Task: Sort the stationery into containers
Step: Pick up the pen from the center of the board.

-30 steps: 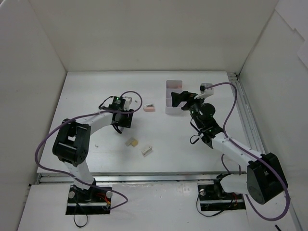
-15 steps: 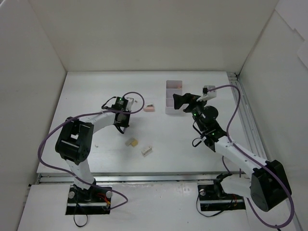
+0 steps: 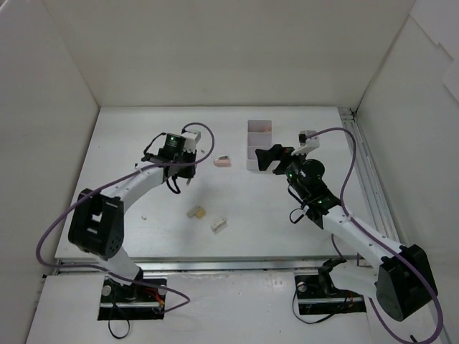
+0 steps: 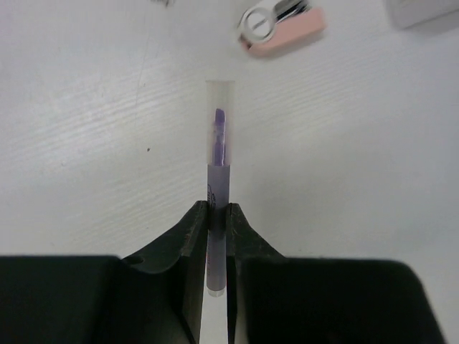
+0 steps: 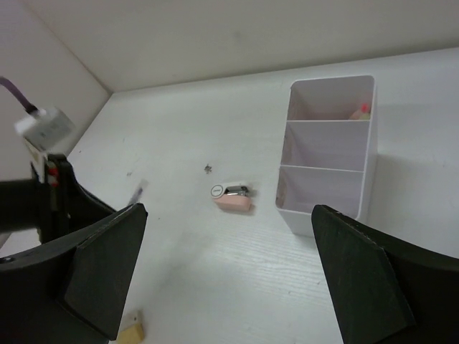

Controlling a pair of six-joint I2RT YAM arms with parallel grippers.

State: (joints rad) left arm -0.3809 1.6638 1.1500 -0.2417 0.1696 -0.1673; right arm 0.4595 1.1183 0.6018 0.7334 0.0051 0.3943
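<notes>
Left wrist view shows the left gripper point(image 4: 217, 218) closed tightly on a thin pen point(image 4: 217, 154) with a clear cap; the pink eraser-like block point(image 4: 281, 32) lies just beyond its tip. I judge the grasp is made. Next, the pen must travel right to the white box point(image 3: 250, 143) and be dropped into a compartment. The right gripper point(image 3: 268, 158) hangs wide open and empty beside the box.

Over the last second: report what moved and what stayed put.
The left gripper, shut on a clear-capped pen, lifted up off the table as its elbow swung back. The right gripper, open, drew slightly back toward its base. The pink block, tan block, cream block and white box stayed put.
</notes>
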